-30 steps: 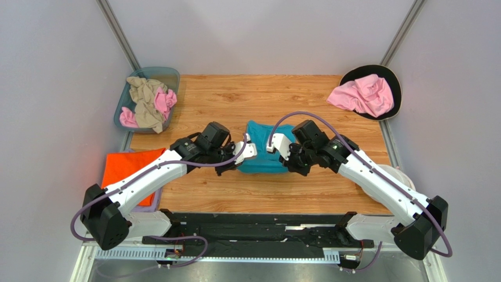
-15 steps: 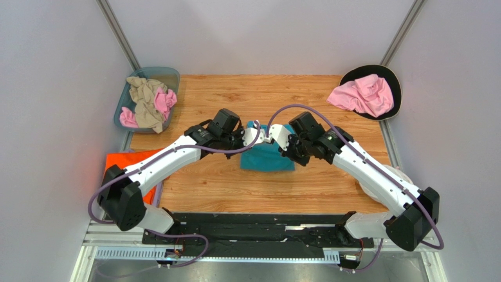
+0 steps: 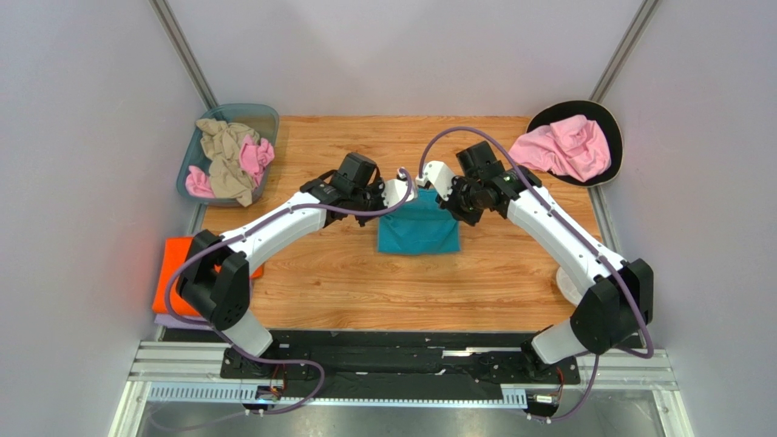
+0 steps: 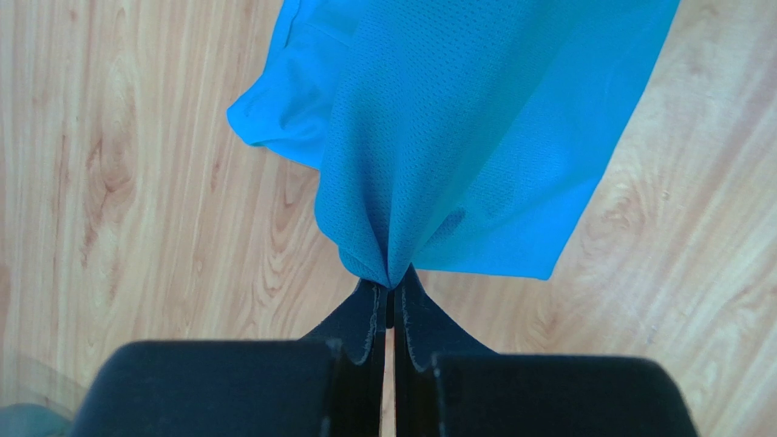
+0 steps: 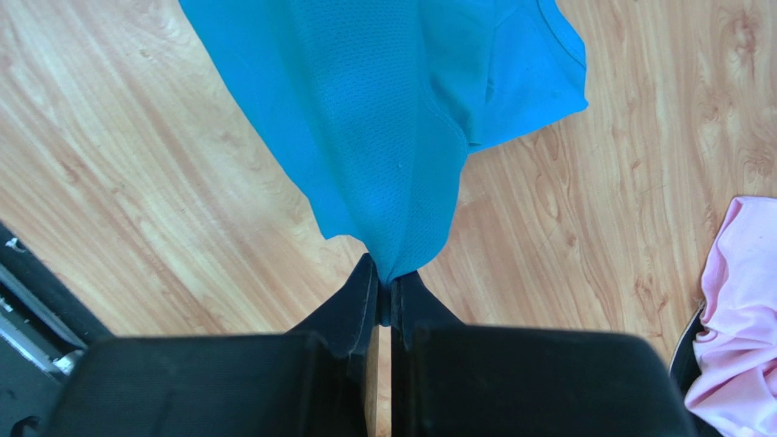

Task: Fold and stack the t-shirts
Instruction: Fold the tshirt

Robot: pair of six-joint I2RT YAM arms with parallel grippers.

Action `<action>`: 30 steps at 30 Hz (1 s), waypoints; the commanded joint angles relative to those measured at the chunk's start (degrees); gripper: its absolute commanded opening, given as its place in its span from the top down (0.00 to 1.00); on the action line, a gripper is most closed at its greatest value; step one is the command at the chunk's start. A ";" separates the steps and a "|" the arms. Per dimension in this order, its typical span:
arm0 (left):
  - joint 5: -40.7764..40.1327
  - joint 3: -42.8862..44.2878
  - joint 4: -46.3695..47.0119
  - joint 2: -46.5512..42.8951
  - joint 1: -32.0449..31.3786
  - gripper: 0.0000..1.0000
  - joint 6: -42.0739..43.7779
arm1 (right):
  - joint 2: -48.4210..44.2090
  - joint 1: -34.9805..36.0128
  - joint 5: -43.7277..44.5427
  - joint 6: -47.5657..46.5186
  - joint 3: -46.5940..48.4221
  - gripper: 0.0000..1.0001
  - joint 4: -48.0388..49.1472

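Now the wooden table (image 3: 347,291) has the teal t-shirt (image 3: 419,235) over its middle, held up by its far edge. A pink t-shirt (image 3: 565,147) lies crumpled at the far right corner. The left gripper (image 4: 390,296) and right gripper (image 5: 384,293) are each pinched tight on a bunched bit of the teal cloth, side by side.

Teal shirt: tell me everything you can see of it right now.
The teal shirt is plain, fine mesh-looking cloth, folded to a rough rectangle. The left tool and right tool, both shut, each pinch a far corner, holding that edge up; the rest hangs toward the table. A sleeve shows at one side.
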 commanded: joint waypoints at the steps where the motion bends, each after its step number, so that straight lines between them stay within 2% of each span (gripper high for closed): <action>1: -0.94 4.16 3.38 3.72 1.79 1.00 1.85 | 4.48 -3.28 -2.32 -3.10 4.35 1.00 2.34; 9: -2.96 8.90 7.34 12.85 3.46 1.00 2.46 | 15.65 -6.97 -4.25 -5.48 10.22 1.00 5.06; 20: -11.48 20.59 11.82 25.69 3.73 0.99 4.49 | 29.01 -9.88 -2.59 -6.45 18.23 1.00 8.23; 21: -11.66 21.03 12.69 26.92 3.73 0.89 4.57 | 29.46 -10.05 -2.06 -6.36 18.50 1.00 8.58; 23: -11.66 22.70 13.23 27.80 3.73 0.76 4.40 | 30.86 -10.32 -1.62 -6.10 18.94 0.99 9.37; 24: -13.14 23.23 13.93 28.77 3.73 0.61 4.22 | 31.21 -10.49 -1.10 -5.92 19.11 0.97 9.81; 26: -13.77 24.90 14.37 29.56 3.73 0.51 3.96 | 32.44 -10.67 -0.48 -5.57 19.38 0.90 10.60; 27: -14.90 25.34 14.81 30.35 3.73 0.45 3.87 | 32.80 -10.84 0.05 -5.40 19.55 0.84 11.48; 29: -15.70 26.14 15.51 30.71 3.73 0.39 3.69 | 33.85 -10.93 1.19 -5.04 19.73 0.65 12.36; 30: -16.49 26.14 16.56 30.97 3.64 0.32 3.69 | 34.29 -10.93 1.37 -5.04 20.17 0.60 12.54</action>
